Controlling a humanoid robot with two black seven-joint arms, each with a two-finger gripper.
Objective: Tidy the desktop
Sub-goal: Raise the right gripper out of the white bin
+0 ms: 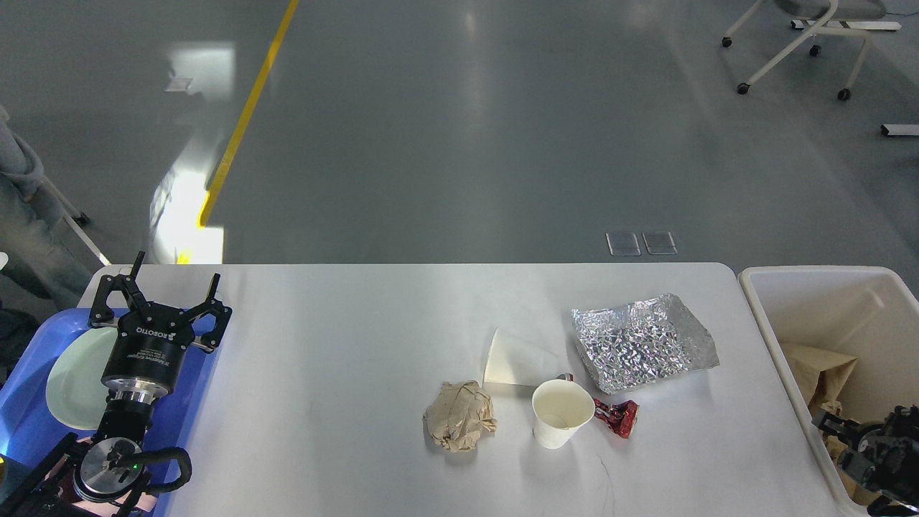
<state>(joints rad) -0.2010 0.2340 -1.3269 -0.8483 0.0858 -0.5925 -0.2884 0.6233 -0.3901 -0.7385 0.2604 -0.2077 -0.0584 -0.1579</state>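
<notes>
A: Left gripper [156, 296] hangs over the blue tray [29, 424] at the desktop's [344, 345] left end, fingers spread wide, holding nothing.

B: And the right gripper [836, 431]?

A: Low in the cream bin [772, 316] beside the desktop's right end; it's just opened (it looks like a drop-off step, I'd judge).

B: So what's left?

A: Plenty: crumpled brown paper [459, 425], upright paper cup [562, 422], red wrapper [617, 418] just beside it, a folded white paper [518, 359] and a foil sheet [642, 342]. Next call: lift clear of the bin wall, then reach for the nearest litter.
</notes>
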